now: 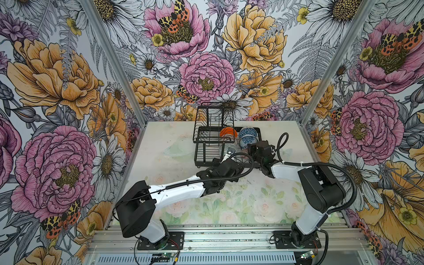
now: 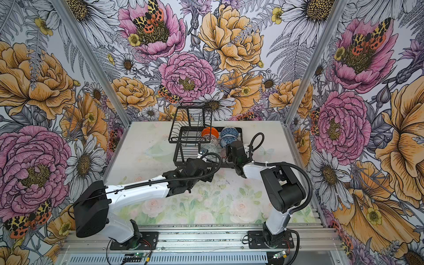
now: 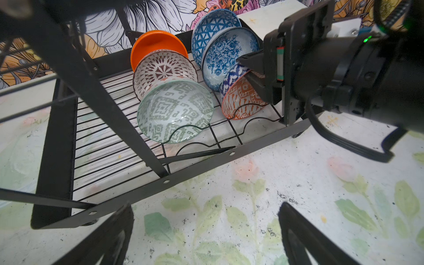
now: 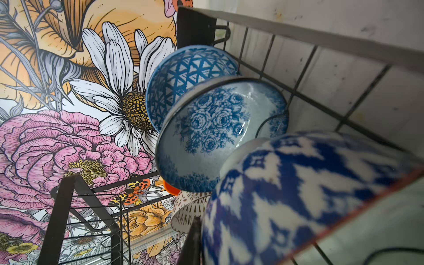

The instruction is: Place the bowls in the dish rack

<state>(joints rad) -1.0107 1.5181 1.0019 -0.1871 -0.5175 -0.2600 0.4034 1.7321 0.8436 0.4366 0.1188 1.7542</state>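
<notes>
The black wire dish rack [image 1: 206,158] [image 3: 229,156] stands at the back middle of the table. Several bowls lean on edge in its slots: orange [image 3: 156,43], white with dark lattice [image 3: 165,71] and grey-green [image 3: 174,112] in one row, blue geometric [image 3: 213,29], blue-white floral [image 4: 213,128] and red-orange patterned [image 3: 241,98] in the other. My right gripper [image 3: 254,75] [image 1: 249,149] is shut on the rim of the red-orange patterned bowl, whose blue-white outside [image 4: 298,195] fills the right wrist view. My left gripper [image 3: 206,229] hangs open over the table just in front of the rack, holding nothing.
The rack's raised wire basket tier [image 1: 213,121] stands over its left half, and one of its slanted legs [image 3: 103,91] crosses the left wrist view. The right arm's cable [image 1: 282,142] loops above its wrist. Flowered walls close in the table [image 1: 229,206] on three sides.
</notes>
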